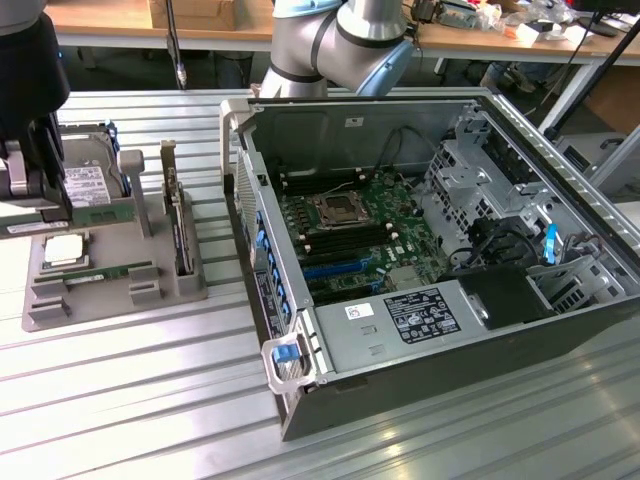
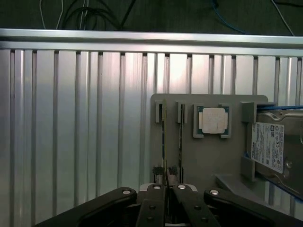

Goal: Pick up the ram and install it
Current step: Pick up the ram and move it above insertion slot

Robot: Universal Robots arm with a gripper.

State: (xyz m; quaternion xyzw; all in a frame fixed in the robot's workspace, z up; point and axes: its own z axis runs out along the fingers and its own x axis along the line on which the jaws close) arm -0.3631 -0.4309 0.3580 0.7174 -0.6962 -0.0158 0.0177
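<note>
Under everything you have the slatted aluminium worktop (image 1: 120, 400). The open computer case (image 1: 440, 385) stands well apart from the fingers (image 2: 156, 201), with its motherboard slots facing up. The grey parts holder (image 2: 208, 161) lies directly below the fingers. On it, the hard drive (image 2: 272, 146) is the item farthest from them.

Your fingers are nearly closed, pinching the RAM stick (image 1: 100, 212) around its middle. The stick runs out level on both sides of them. From the exterior view I judge it is lifted clear of the holder, not seated in a slot. A second stick (image 1: 110, 272) sits in the holder below the fingers, and the CPU (image 2: 212, 120) rests between the fingers and the hard drive.

Expect the RAM stick to be very light, stiff and thin, but fragile. The flat faces are smooth, so it could twist or slip in a narrow pinch. A mid-length hold near the upper edge looks right to me, because it keeps the fingers off the contact edge.
</note>
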